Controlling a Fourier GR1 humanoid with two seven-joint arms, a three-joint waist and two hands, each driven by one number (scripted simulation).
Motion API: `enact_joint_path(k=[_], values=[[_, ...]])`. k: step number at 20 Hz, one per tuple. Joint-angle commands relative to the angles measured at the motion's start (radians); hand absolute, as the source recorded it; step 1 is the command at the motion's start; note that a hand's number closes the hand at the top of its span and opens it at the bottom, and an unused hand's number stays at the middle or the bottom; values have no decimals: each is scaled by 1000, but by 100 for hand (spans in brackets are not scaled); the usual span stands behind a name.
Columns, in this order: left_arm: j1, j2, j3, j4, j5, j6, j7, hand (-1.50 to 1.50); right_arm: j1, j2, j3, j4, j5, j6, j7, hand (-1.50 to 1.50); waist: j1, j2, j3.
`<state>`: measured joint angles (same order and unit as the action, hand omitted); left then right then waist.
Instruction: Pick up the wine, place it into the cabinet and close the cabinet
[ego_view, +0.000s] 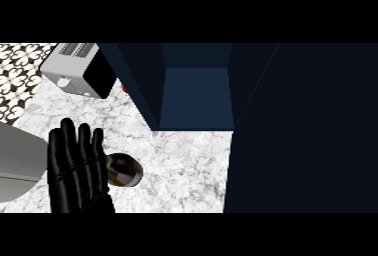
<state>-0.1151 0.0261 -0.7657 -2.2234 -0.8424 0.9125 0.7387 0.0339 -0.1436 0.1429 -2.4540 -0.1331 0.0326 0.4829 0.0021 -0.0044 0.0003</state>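
Observation:
The wine bottle (124, 170) stands upright on the marble counter, seen from above as a dark round top with a tan label. My left hand (76, 167) is right beside it on its left, fingers straight and pointing up, touching or nearly touching the bottle. The dark blue cabinet (196, 95) stands open behind the bottle, its inside showing no contents. Its open door (303, 130) fills the right side of the view as a large dark panel. My right hand does not show.
A silver toaster (80, 70) sits at the back left, next to the cabinet. A grey rounded object (18, 160) lies at the left edge, beside my left hand. A patterned tile wall (18, 75) is at the far left.

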Motion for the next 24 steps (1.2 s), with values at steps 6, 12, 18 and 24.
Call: enact_joint_path(k=[6, 12, 18, 24], values=[[148, 36, -28, -116, 26, 11, -11, -150, -4, -31, -73, -173, -81, -21, 143, -150, -6, 2, -1], [207, 109, 54, -208, 133, 2, -6, -150, 23, -10, -15, -179, -42, -1, 117, -150, -6, 1, -2], [198, 162, 143, -204, 262, 16, -15, -150, -47, 2, -26, -128, -16, -24, 114, -150, -7, 4, -3], [216, 223, 179, -114, 471, 84, -148, -150, -10, 15, 8, -83, -4, 13, 45, -150, -12, 5, -3]])
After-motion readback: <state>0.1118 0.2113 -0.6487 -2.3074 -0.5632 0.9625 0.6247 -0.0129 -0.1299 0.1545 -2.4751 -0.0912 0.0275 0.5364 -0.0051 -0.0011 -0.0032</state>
